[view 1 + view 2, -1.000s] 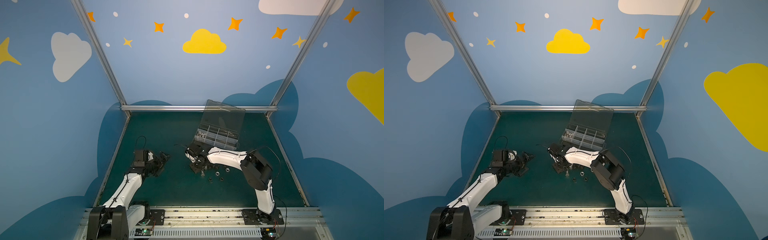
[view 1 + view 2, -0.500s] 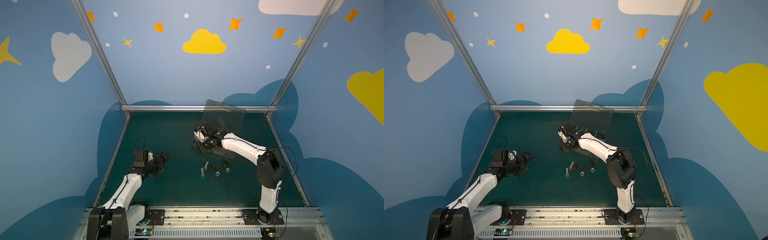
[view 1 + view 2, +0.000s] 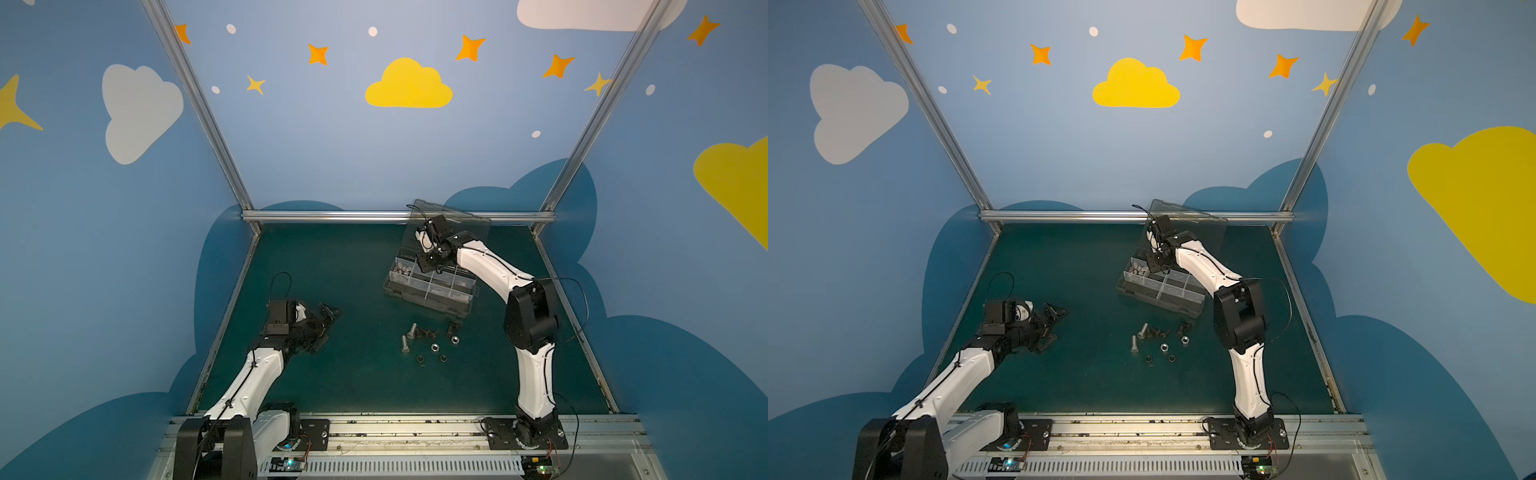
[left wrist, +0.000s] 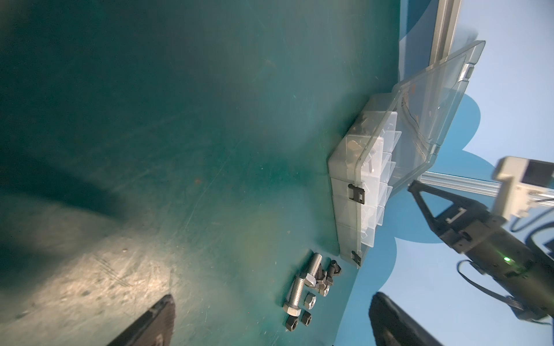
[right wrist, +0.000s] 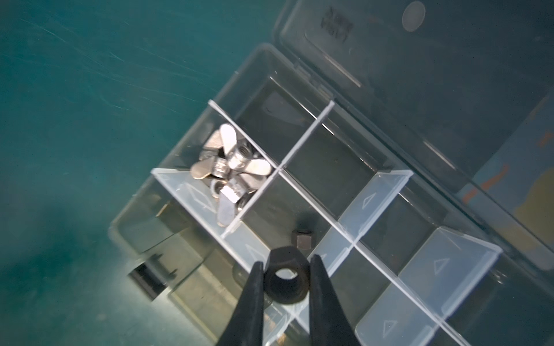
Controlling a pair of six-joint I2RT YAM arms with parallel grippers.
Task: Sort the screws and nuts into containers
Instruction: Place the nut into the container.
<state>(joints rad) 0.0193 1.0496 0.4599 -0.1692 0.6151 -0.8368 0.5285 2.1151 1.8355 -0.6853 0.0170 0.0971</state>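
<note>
Pinching black nut, right end effector hovers above organizer box. Release over divider could bounce it among wing nuts. Left end effector spread.

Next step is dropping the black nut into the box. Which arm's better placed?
Right. The right hand grips a black nut above the organizer box, by the compartment holding a second black nut. The left hand is open, empty and far from the box.

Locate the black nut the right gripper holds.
Right wrist view: the black nut is pinched in the right gripper over the organizer box, near the winged pieces.
</note>
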